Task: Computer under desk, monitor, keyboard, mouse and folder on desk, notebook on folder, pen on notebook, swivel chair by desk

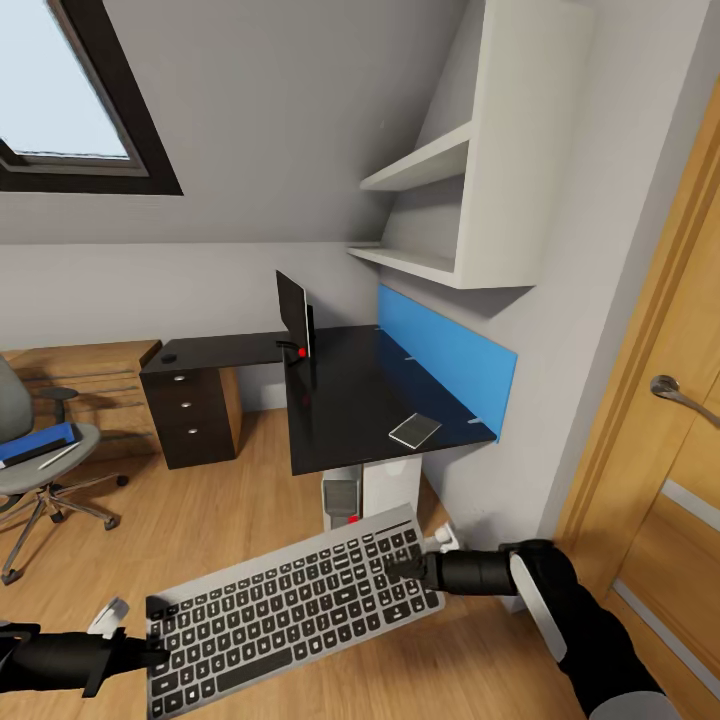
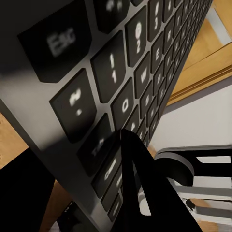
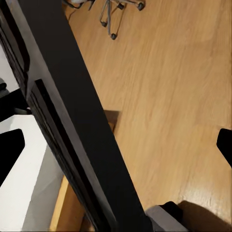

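Head view: the long grey keyboard with black keys (image 1: 290, 612) hangs above the floor, short of the glossy black table (image 1: 370, 395), pinched at its left end by the left gripper (image 1: 150, 655), with the right gripper (image 1: 400, 570) open around the other end.

Left wrist view: jaws clamp the Esc corner.

Right wrist view: jaws are open around the edge; uneven arm motion could twist it loose.

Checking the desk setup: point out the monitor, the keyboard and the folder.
monitor (image 1: 292, 312): head view, dark back panel.
keyboard (image 1: 285, 610): head view, middle key rows.
folder (image 1: 38, 443): head view, blue cover, lying on the swivel chair (image 1: 45, 470) seat.
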Robot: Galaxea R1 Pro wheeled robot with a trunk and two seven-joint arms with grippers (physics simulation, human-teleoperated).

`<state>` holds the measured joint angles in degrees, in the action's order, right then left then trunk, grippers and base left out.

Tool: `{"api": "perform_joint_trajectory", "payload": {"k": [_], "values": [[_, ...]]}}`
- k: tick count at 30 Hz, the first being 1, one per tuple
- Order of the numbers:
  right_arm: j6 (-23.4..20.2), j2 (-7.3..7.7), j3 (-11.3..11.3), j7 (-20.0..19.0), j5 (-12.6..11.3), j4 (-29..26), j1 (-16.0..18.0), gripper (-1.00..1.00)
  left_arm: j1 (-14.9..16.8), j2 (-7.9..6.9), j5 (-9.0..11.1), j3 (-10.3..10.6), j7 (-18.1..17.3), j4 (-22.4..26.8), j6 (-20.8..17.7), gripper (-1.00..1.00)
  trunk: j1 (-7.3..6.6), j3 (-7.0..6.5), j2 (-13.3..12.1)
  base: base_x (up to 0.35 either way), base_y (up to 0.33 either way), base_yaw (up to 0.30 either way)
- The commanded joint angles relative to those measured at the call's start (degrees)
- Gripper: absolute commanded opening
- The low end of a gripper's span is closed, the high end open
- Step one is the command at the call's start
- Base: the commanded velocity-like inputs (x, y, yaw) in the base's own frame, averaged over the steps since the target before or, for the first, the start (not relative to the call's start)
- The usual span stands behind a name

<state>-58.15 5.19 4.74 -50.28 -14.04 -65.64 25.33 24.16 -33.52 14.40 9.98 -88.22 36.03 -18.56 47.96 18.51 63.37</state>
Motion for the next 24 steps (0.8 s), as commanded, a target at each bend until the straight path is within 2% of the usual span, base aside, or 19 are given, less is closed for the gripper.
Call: {"api": "perform_joint_trajectory", "payload": {"k": [1,7,18,24], "values": [[-0.88,0.08,1.54,-0.17,-1.34,0.44,0.1,1.0,0.1,0.08,0.72,0.22,-0.12,0.09,-0.34,-1.0,0.0,0.07,0.05,0.0,0.0,0.0],[-0.85,1.24,3.33,-1.23,-1.34,2.52,0.24,1.0,0.1,0.04,0.72,0.22,-0.17,0.09,-0.33,-1.0,0.0,0.07,0.05,0.0,0.0,0.0],[-0.75,2.89,3.53,-2.07,-1.39,2.96,0.25,1.0,0.1,0.08,0.66,0.22,-0.2,0.09,-0.26,-1.0,0.0,0.07,0.05,0.0,0.0,0.0],[-0.74,3.19,3.52,-2.1,-1.42,2.97,0.25,1.0,0.1,0.1,0.63,0.22,-0.16,0.09,-0.25,-1.0,0.0,0.07,0.05,0.0,0.0,0.0]]}}
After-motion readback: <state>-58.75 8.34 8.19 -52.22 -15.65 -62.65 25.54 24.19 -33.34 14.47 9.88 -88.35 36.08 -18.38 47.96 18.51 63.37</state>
